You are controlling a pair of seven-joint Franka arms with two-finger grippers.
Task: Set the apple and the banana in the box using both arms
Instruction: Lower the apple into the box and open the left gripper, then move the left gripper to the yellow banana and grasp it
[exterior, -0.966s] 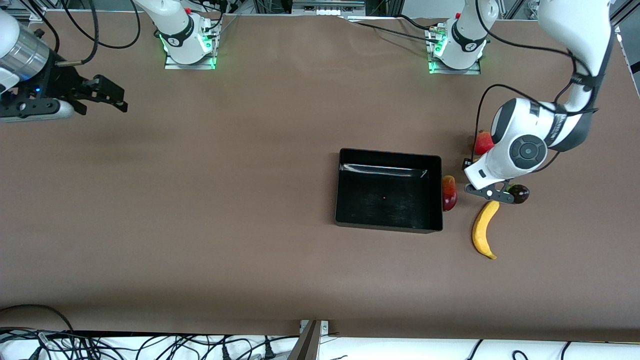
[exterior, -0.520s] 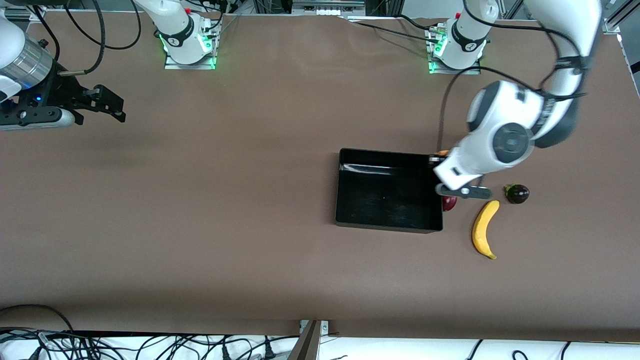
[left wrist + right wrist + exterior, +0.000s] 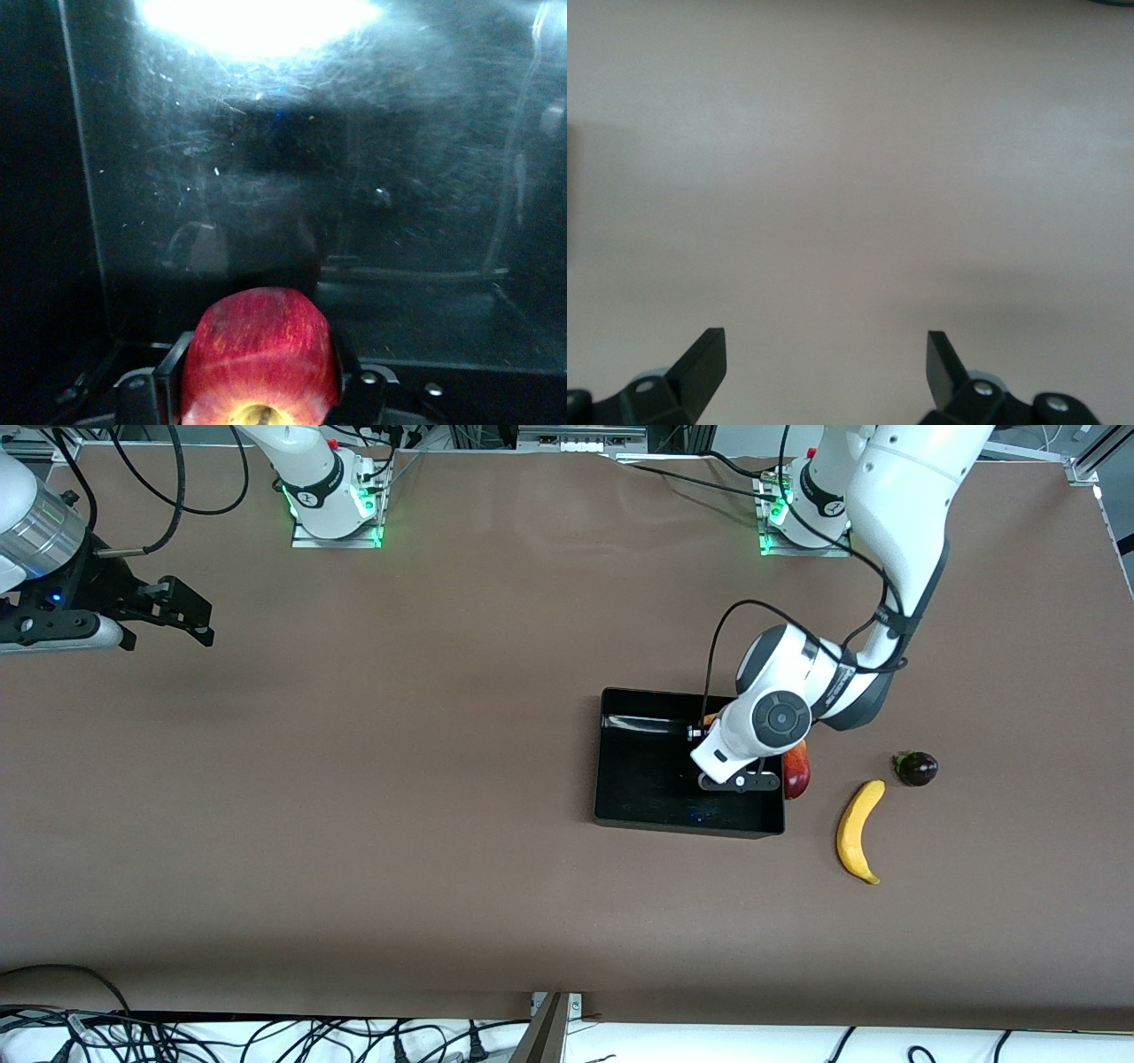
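Red apple (image 3: 260, 354) in left gripper (image 3: 257, 390), partly visible in front view; over box (image 3: 611, 797).

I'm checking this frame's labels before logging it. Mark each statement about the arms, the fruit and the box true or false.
1. The left gripper is shut on the apple over the box. True.
2. The banana already lies in the box. False: it lies on the table beside the box, toward the left arm's end.
3. The right gripper is open over bare table. True.
4. The right gripper holds the banana. False: it holds nothing and waits at the right arm's end of the table.
5. A dark round fruit lies inside the box. False: it lies on the table, farther from the front camera than the banana.
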